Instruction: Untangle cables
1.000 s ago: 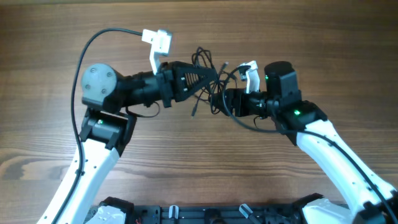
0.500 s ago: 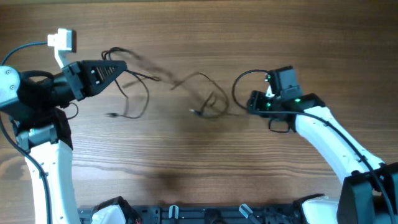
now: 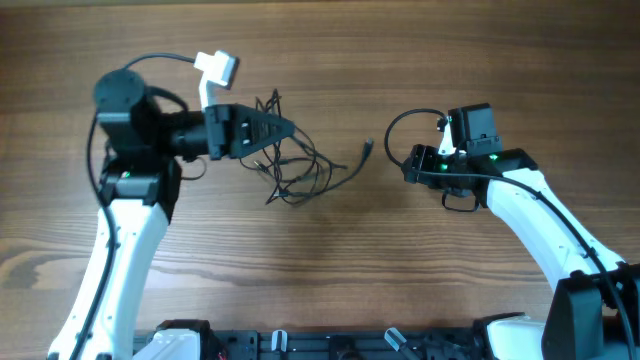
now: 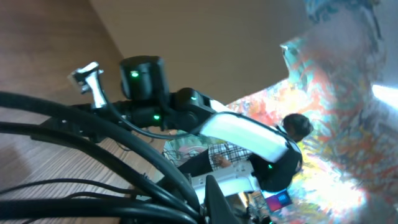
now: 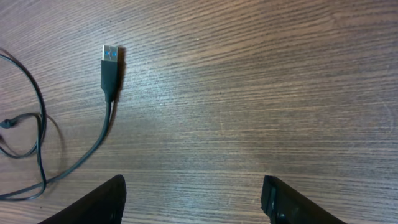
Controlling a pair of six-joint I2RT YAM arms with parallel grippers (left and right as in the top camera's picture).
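The cables are thin black wires in a loose tangle left of the table's middle. My left gripper is shut on the top of the bunch and holds it well above the wood. In the left wrist view the cables cross right in front of the one finger that shows. One strand ends in a USB plug, also in the right wrist view, lying flat. My right gripper is open and empty, just right of that plug; its fingers frame bare wood.
The table is plain brown wood. The thick black arm cable loops beside the right wrist. My right arm shows in the left wrist view. A black rail runs along the front edge.
My left arm has swung back from the far left toward the middle with the cables. The stretched-out wires have gathered into a loose bunch. My right arm has moved down and away from the middle.
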